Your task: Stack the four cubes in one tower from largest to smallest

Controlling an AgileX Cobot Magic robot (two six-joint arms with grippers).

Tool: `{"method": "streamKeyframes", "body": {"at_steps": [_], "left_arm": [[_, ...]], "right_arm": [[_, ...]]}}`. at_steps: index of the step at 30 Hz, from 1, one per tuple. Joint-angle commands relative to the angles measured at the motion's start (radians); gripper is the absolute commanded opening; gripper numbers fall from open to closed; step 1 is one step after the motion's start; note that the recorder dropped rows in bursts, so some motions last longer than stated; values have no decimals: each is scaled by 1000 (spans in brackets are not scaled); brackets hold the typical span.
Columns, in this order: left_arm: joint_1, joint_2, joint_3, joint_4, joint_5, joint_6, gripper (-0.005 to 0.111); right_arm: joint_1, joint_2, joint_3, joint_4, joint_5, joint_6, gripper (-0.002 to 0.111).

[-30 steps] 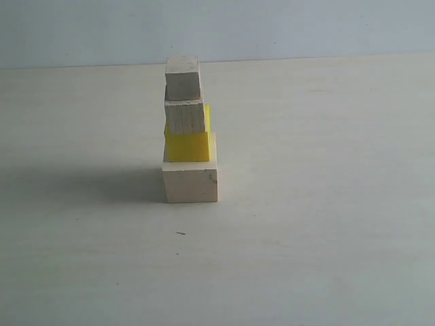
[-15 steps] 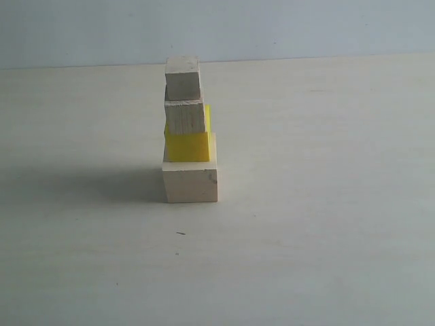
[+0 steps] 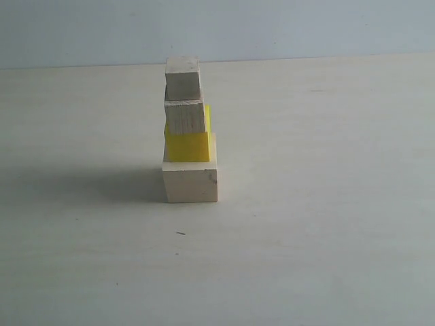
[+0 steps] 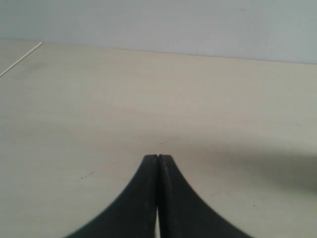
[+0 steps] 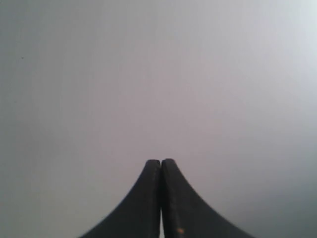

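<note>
On the table, nearer its far edge than its near one, the tower stands upright with its long axis vertical. The big pale wood cube is at the base, then the yellow cube, the smaller pale wood cube and the tiny pale wood cube (the upper three sit toward the table's left edge). The left claw is clenched on nothing and aimed low across bare table. The right claw, likewise clenched and empty, faces a plain grey surface.

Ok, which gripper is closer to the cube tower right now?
Cannot tell. Neither shows beside the tower in the exterior view. The left gripper, jaws shut, faces only table; the right gripper, also shut, faces blank grey.
</note>
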Motion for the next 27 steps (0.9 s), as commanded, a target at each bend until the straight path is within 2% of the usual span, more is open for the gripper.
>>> {"method": "streamKeyframes", "body": {"at_steps": [1,15,23,27], "left_arm": [[-2,-6,3,-12,-14,-4,0],[-2,-6,3,-12,-14,-4,0],[-2,-6,3,-12,-14,-4,0],[-2,-6,3,-12,-14,-4,0]], "right_arm": [[-4,-3,6,2,10,-3,0],[-4,-3,6,2,6,-10,0],[-159,-42,6,2,56,222,0],[-168,-46,6,2,182,233,0]]}}
